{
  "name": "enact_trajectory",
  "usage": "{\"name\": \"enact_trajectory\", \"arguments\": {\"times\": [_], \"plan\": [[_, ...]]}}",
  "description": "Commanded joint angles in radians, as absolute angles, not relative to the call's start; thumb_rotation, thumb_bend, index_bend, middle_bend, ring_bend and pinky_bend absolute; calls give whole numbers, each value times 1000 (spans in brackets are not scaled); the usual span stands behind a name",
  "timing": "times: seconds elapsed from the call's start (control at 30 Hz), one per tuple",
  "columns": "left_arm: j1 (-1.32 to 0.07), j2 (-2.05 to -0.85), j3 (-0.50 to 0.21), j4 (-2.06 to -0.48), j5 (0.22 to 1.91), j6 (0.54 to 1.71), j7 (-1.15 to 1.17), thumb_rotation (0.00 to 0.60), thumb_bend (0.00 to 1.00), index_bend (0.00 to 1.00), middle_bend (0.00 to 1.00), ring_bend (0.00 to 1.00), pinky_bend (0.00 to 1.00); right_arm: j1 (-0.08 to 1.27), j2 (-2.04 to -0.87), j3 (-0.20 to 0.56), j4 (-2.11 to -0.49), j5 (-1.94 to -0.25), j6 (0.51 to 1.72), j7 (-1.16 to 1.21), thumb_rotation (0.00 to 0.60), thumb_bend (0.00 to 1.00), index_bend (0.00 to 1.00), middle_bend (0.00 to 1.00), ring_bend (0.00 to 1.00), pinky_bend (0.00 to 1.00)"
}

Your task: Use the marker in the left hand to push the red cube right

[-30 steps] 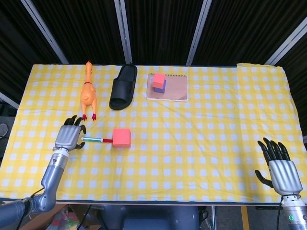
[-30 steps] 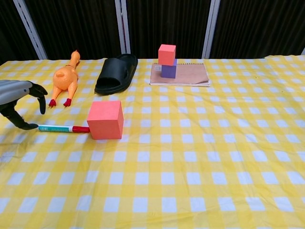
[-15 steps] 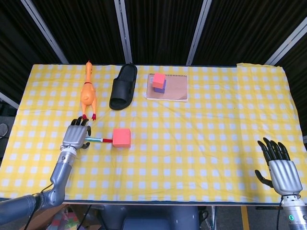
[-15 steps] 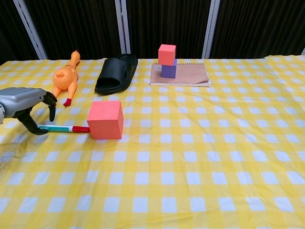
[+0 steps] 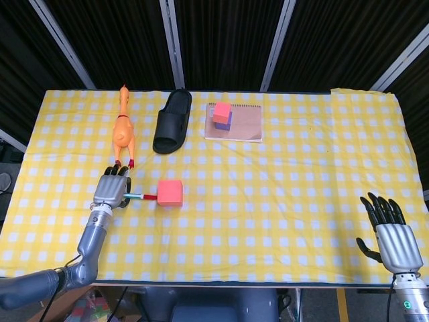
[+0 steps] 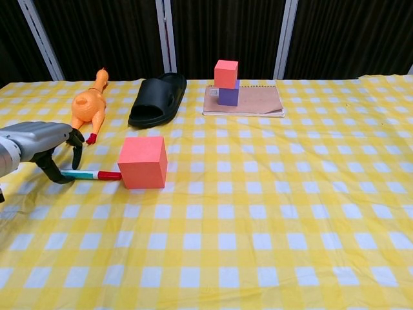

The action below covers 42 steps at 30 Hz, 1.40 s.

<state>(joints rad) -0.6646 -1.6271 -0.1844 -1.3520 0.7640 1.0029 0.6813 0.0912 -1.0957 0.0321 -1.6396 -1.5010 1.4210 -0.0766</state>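
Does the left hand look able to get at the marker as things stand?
Probably yes: the left hand arches over the marker tail, nothing between them; whether it grips is unclear.

Bright even light, soft shadows, sharp focus; edges perhaps slightly distorted.

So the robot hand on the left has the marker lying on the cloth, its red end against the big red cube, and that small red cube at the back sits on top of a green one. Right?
Nearly. The small red cube sits on a purple cube, not a green one, as the chest view shows. The rest holds: the left robot hand is at the marker, whose red end meets the big red cube.
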Motion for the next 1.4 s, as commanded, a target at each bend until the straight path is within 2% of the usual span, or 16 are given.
{"name": "enact_trajectory", "arguments": {"times": [0.03, 0.33, 0.73, 1.03, 1.4], "plan": [[-665, -1626, -182, -1353, 760, 1006, 679, 600, 390, 580, 120, 0, 105, 91, -1095, 32, -1640, -1500, 1421, -76, 600, 354, 0, 0, 0, 0], [-664, -1619, -166, -1349, 752, 1008, 673, 600, 414, 559, 118, 0, 105, 91, -1096, 32, -1640, -1501, 1421, -77, 600, 355, 0, 0, 0, 0], [-668, -1575, -184, -1419, 772, 1032, 634, 600, 425, 577, 119, 0, 105, 92, -1095, 33, -1641, -1500, 1421, -74, 600, 354, 0, 0, 0, 0], [-678, -1543, -190, -1457, 702, 1030, 660, 600, 431, 578, 120, 0, 105, 91, -1096, 33, -1643, -1501, 1422, -76, 600, 354, 0, 0, 0, 0], [-719, -1585, -193, -1461, 676, 1048, 697, 600, 431, 579, 120, 0, 105, 91, -1095, 33, -1644, -1499, 1422, -71, 600, 354, 0, 0, 0, 0]]}}
